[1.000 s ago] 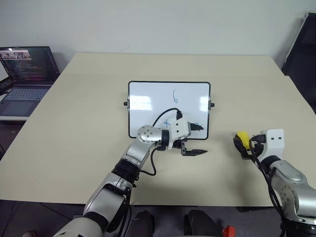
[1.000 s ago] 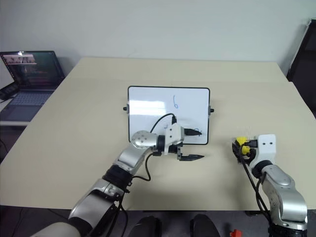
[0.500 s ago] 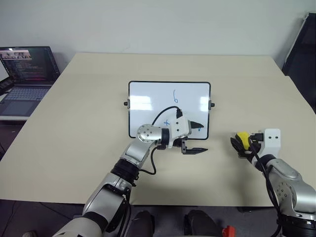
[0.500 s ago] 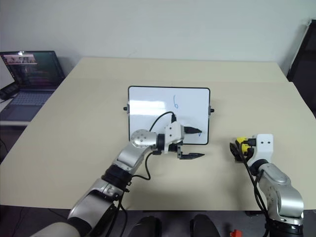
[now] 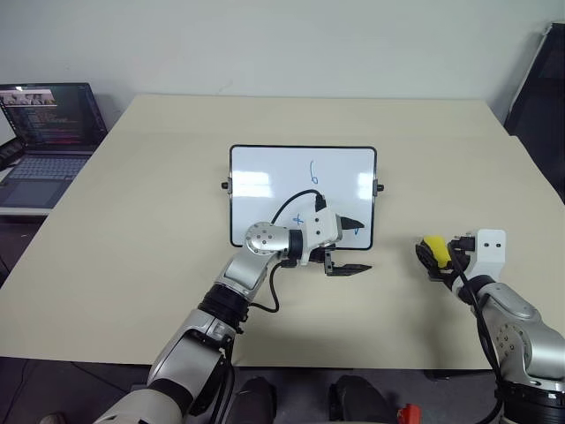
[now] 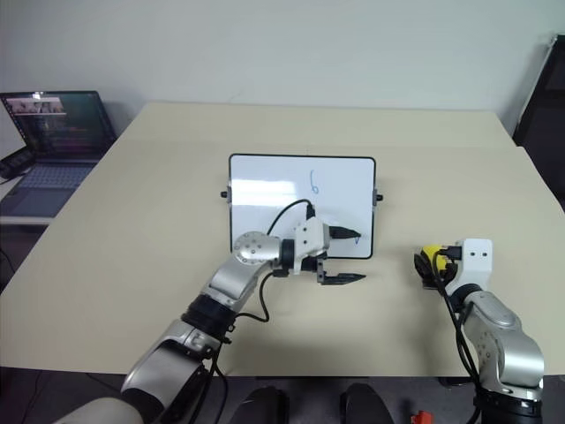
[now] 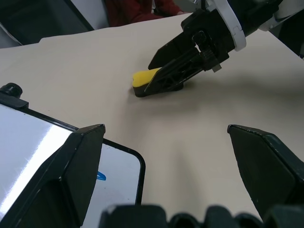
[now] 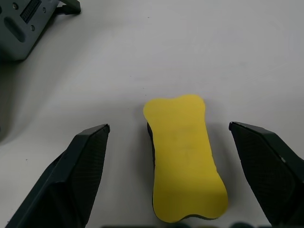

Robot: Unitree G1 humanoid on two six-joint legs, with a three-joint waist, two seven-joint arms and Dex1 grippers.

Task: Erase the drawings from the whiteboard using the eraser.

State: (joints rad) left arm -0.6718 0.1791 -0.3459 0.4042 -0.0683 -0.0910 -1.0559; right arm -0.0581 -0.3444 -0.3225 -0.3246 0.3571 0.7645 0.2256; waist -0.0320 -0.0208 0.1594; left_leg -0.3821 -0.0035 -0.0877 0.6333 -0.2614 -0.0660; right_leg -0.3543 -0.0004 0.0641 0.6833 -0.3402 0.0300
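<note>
The whiteboard stands in the middle of the table, with a blue drawing like a six near its top and another blue squiggle at its near right corner. My left gripper hovers open over the board's near right corner and hides part of a third mark. To the right, the yellow eraser lies on the table with its dark underside down. My right gripper stands open around it, its fingers clear of the eraser's sides. The left wrist view shows the eraser under that gripper.
An open laptop sits on a lower surface off the table's left side. A dark panel stands beyond the far right corner. Bare beige table surrounds the whiteboard, and its near edge runs just below both arms.
The right wrist has rolled slightly over the eraser, which has stayed on the table. The left arm and the whiteboard have not moved.
</note>
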